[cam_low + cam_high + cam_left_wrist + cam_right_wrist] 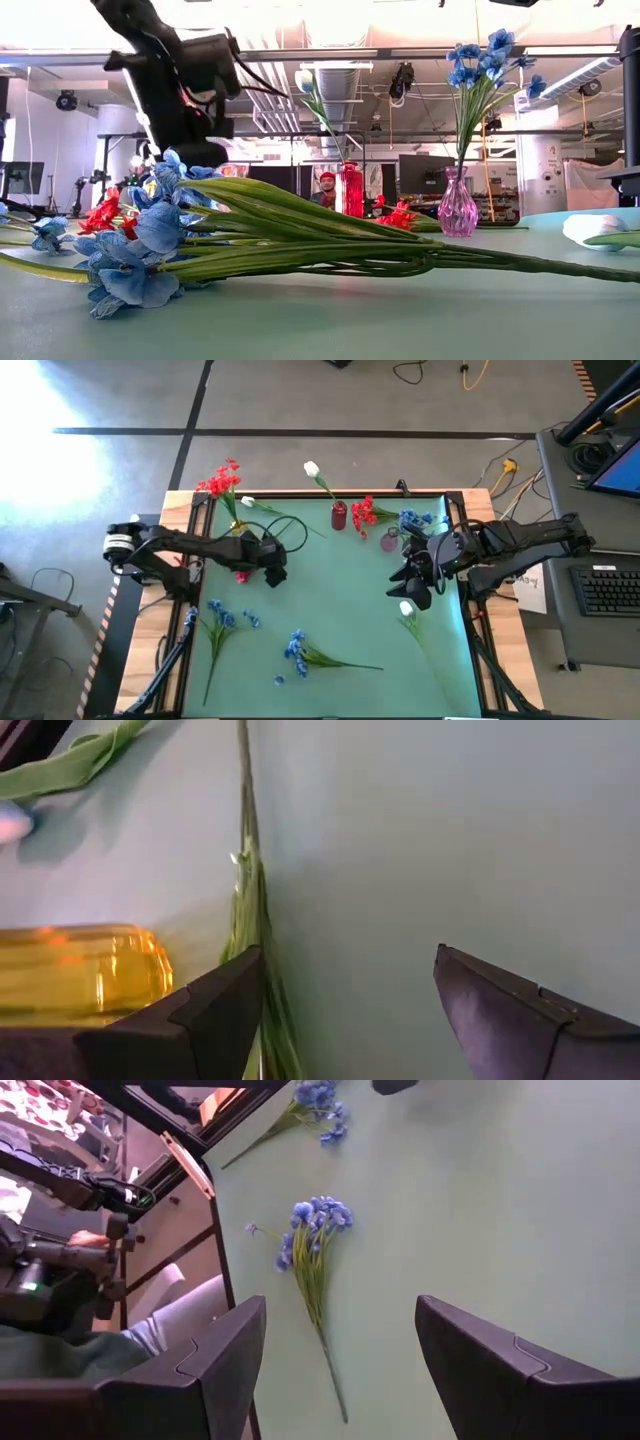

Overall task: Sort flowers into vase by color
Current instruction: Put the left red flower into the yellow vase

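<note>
Risk: left gripper point(345, 1010) could clip the yellow vase point(80, 970) just outside one finger when closing on the green stem point(248, 910) at that finger's inner edge. Left arm low, fingers wide, empty. Right gripper point(340, 1370) also wide, empty; blue spray point(312, 1240) lies ahead between its fingers.

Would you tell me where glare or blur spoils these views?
High view: bright glare washes out the floor at upper left. Low view: ceiling lights are blown out behind the pink vase; the nearest blue flower looks soft. Left wrist view: the yellow vase is blurred.
</note>
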`<state>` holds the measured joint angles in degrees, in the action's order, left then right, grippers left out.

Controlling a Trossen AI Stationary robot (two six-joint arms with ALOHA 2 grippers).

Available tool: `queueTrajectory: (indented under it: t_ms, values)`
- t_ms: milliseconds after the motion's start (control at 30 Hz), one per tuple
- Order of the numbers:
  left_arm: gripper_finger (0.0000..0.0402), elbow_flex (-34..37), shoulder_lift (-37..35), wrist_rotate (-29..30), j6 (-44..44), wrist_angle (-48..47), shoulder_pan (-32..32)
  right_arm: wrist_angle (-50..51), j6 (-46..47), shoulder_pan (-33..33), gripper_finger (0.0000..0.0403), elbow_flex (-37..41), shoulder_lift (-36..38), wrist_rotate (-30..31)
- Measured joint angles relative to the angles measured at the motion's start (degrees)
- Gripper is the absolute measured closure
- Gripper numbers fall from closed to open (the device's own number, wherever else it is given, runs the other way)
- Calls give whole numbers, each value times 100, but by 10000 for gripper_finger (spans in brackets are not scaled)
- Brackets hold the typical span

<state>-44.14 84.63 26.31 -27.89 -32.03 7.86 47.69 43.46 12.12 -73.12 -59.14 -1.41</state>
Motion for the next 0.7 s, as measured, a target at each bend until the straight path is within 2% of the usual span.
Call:
queueTrajectory:
  t_ms: [433, 700]
  values:
    - [128, 0, 465, 226, 751, 380, 796, -21, 0, 0, 154, 0, -18, 0]
    - [150, 0, 640, -219, 957, 612, 1007, -26, 2, 0, 154, 0, -65, 0]
